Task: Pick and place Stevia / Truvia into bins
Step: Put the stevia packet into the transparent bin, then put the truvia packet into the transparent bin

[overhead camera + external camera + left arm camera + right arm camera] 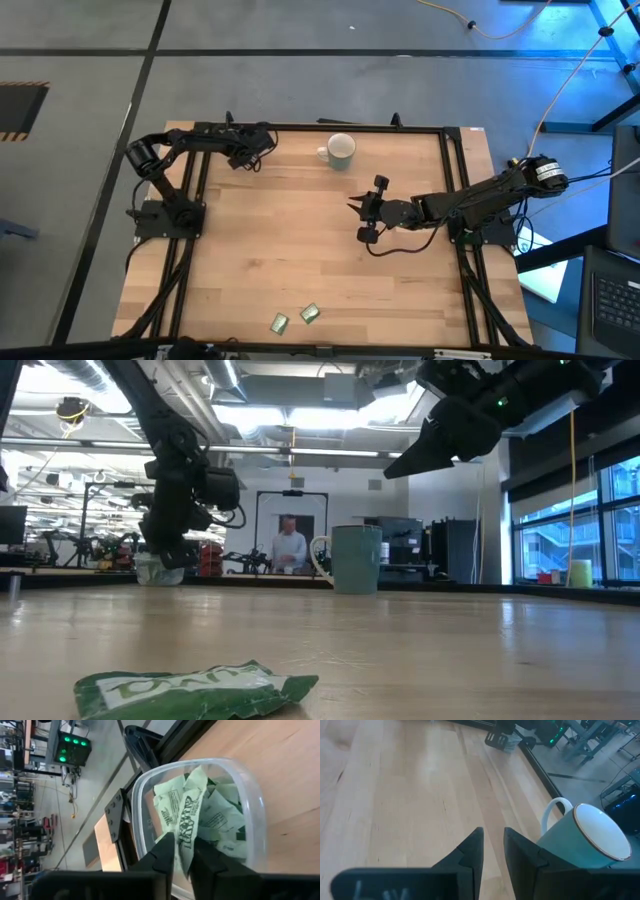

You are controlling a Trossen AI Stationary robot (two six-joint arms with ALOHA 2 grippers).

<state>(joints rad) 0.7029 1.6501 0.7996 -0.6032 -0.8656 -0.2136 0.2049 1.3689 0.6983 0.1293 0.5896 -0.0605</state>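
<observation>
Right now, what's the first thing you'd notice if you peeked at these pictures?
The left tool is over a clear plastic cup at the table's far left edge, pinching a green-and-white sachet above the pile already inside. The pale green mug stands at the far edge near the middle, with the right tool hanging in the air nearby, holding nothing. Two sachets lie at the near edge.
</observation>
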